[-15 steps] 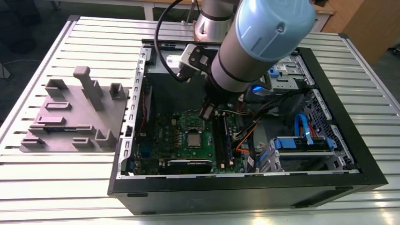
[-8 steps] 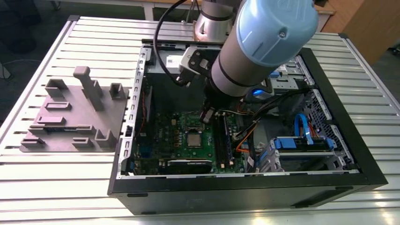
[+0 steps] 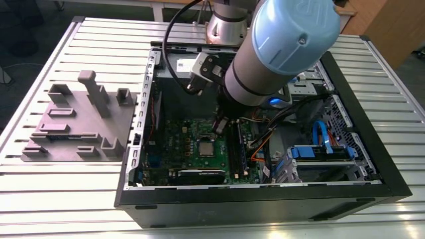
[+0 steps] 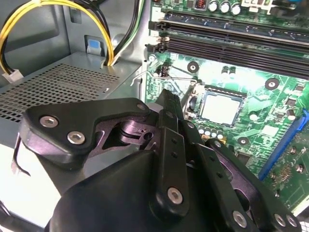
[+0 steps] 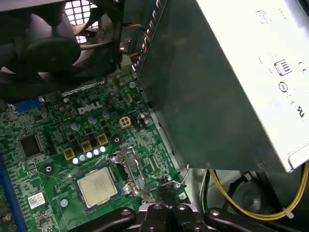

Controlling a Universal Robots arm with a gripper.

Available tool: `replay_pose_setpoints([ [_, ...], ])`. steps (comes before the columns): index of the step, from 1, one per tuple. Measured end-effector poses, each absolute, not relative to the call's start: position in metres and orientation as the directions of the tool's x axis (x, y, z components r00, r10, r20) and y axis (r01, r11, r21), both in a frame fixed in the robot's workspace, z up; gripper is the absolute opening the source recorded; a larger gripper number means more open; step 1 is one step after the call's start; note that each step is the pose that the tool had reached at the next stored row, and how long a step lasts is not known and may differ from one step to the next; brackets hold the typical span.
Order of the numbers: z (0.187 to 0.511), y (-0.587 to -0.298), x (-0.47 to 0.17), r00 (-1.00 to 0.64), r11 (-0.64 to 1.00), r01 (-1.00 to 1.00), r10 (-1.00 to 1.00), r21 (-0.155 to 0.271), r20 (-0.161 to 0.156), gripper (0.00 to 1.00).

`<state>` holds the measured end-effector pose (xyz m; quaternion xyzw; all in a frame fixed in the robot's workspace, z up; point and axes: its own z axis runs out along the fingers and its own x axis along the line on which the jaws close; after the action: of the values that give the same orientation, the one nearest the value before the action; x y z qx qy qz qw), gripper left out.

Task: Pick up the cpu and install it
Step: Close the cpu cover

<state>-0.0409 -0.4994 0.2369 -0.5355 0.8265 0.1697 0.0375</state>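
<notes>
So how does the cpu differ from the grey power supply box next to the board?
The cpu is a small, flat square with a pale silvery top; the power supply box is a far larger grey metal block. The cpu lies flat in its socket on the green motherboard, while the box stands beside the board and rises well above it. Yellow cables run near the box; none touch the cpu. Both have metallic surfaces and sit inside the computer case.

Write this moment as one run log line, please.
cpu: seated in motherboard socket | hand: above board beside socket, holding nothing visible | power supply: beside
</notes>
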Motion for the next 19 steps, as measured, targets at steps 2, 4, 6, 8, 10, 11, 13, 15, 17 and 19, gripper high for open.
replay_pose_setpoints([
  [2,0.237,-0.501,-0.041,-0.424,0.369,-0.898,-0.872,0.24,-0.244,0.11],
  [4,0.237,-0.502,-0.041,-0.424,0.369,-0.898,-0.872,0.24,-0.243,0.11],
  [6,0.237,-0.504,-0.041,-0.424,0.369,-0.898,-0.873,0.24,-0.243,0.11],
  [8,0.237,-0.505,-0.041,-0.424,0.369,-0.898,-0.873,0.24,-0.243,0.11],
  [10,0.237,-0.506,-0.041,-0.424,0.369,-0.898,-0.873,0.239,-0.242,0.11],
  [11,0.237,-0.506,-0.041,-0.424,0.37,-0.898,-0.873,0.239,-0.241,0.11],
  [13,0.237,-0.507,-0.041,-0.424,0.37,-0.898,-0.873,0.239,-0.24,0.11],
  [15,0.237,-0.508,-0.041,-0.424,0.37,-0.898,-0.874,0.238,-0.239,0.11],
  [17,0.236,-0.51,-0.041,-0.424,0.37,-0.898,-0.874,0.238,-0.238,0.11],
  [19,0.236,-0.51,-0.041,-0.424,0.371,-0.898,-0.874,0.237,-0.237,0.11],
])
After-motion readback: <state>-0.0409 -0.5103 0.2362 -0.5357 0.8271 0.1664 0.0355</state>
